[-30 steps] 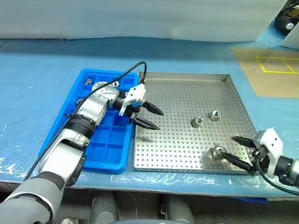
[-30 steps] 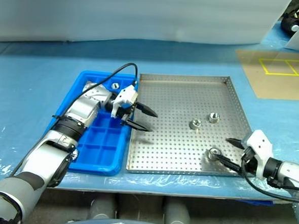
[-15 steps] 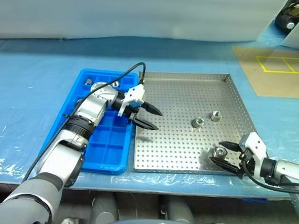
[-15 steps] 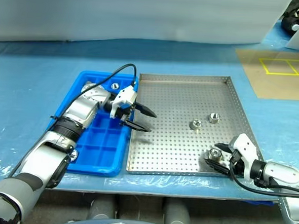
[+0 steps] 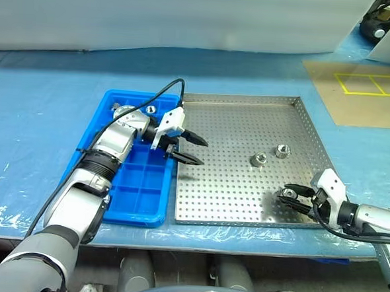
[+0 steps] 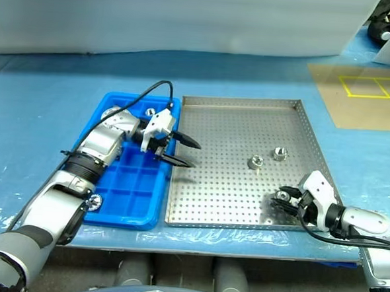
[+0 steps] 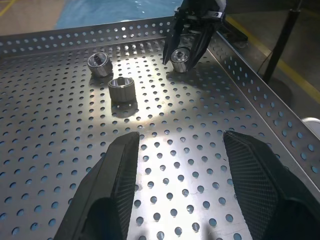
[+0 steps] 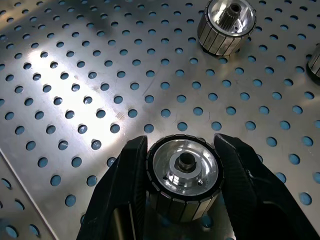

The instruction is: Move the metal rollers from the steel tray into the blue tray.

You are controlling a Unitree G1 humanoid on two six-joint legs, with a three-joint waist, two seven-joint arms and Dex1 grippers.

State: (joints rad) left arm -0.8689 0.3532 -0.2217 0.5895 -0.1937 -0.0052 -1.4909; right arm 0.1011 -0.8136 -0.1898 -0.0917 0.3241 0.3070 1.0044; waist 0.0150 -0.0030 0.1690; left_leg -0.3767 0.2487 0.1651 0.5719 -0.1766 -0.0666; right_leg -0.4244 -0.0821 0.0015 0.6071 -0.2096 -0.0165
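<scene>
In the right wrist view, right claw (image 8: 182,185) clamped on a roller (image 8: 184,177); left claw (image 5: 193,150) apart, apparently empty.

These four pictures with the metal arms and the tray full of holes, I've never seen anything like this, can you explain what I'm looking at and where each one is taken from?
It is a humanoid robot working at a table covered in blue film. Two pictures come from the camera on its head, looking down over both arms. The other two come from cameras on its wrists, looking along each gripper's two black fingers.

On the table sit a perforated steel tray and, beside it, a blue tray split into small compartments. Three metal rollers are in the steel tray: two loose ones near the middle, and one near the front corner.

The right gripper has its fingers shut on that corner roller, which sits on the tray floor. The left gripper hovers open over the steel tray's edge nearest the blue tray, holding nothing.
</scene>
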